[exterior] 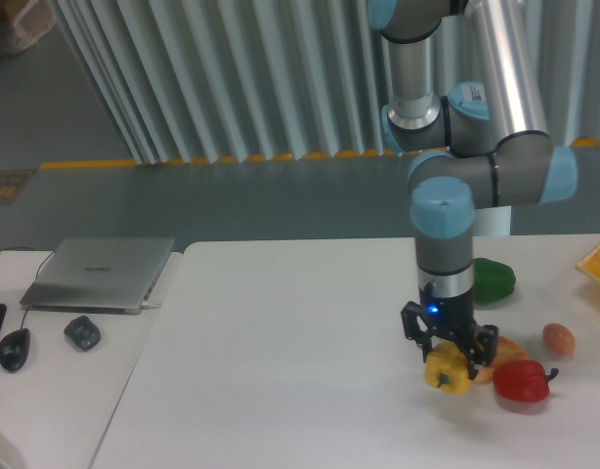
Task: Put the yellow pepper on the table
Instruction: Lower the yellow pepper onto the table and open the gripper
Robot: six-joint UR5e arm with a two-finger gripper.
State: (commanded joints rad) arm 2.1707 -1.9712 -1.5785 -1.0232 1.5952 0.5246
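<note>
White table (280, 342), item in hand: gripper (449, 354) at 4 o'clock, clenched on yellow pepper (447, 373) low at the tabletop, red pepper (521, 381) just beside; placing step, release judged next.

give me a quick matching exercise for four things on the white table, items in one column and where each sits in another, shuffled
Items:
1. yellow pepper
2. green pepper
3. red pepper
4. brown egg

Places:
A. behind the arm, partly hidden by it
B. between the fingers of the claw
C. farthest right of the four
D. front right of the yellow pepper

Pairs: 1-B, 2-A, 3-D, 4-C
</note>
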